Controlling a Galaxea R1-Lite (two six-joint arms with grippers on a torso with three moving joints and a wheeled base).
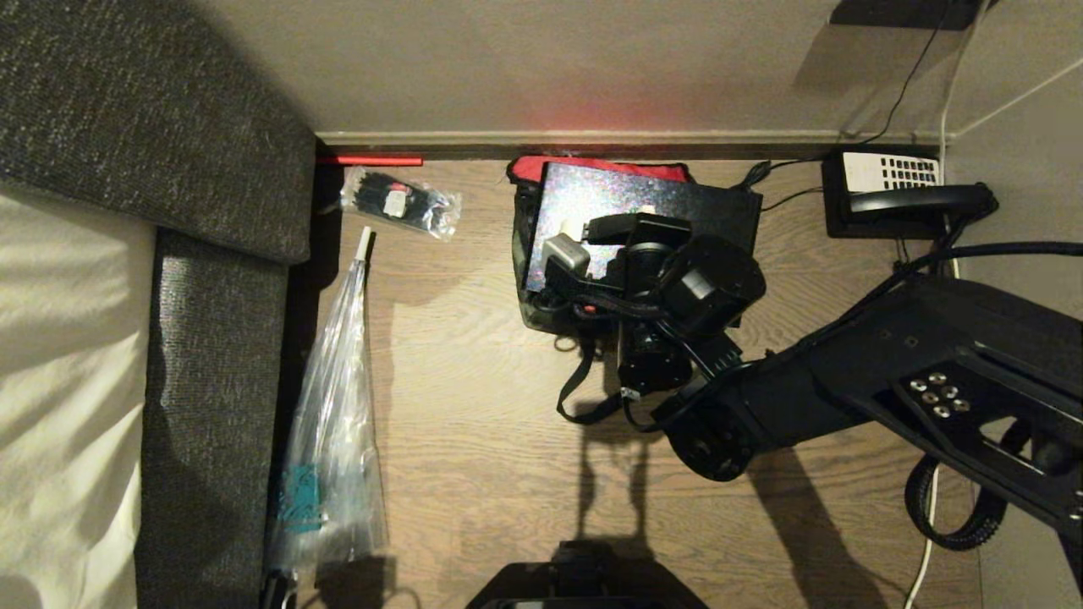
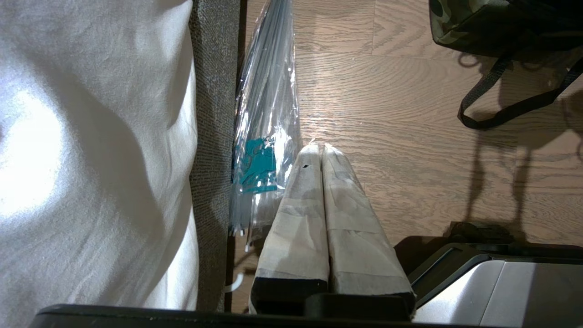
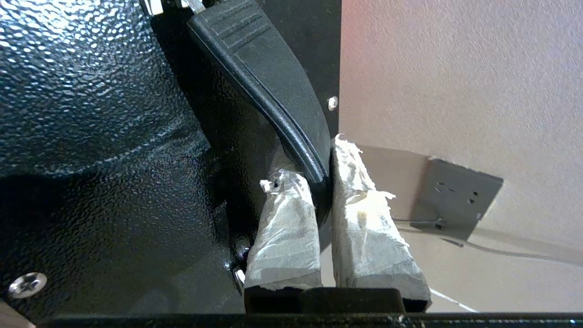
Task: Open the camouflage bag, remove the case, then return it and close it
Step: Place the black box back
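Right hand (image 3: 319,182) clenched on the case (image 1: 630,207) handle (image 3: 273,77) (thin pinch); a tilt could slip it onto the bag (image 1: 529,279).

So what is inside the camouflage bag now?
The case stands partly in the camouflage bag, its speckled face showing; the right hand is shut on its handle. Red lining shows behind. The arm covers the bag's lower interior.
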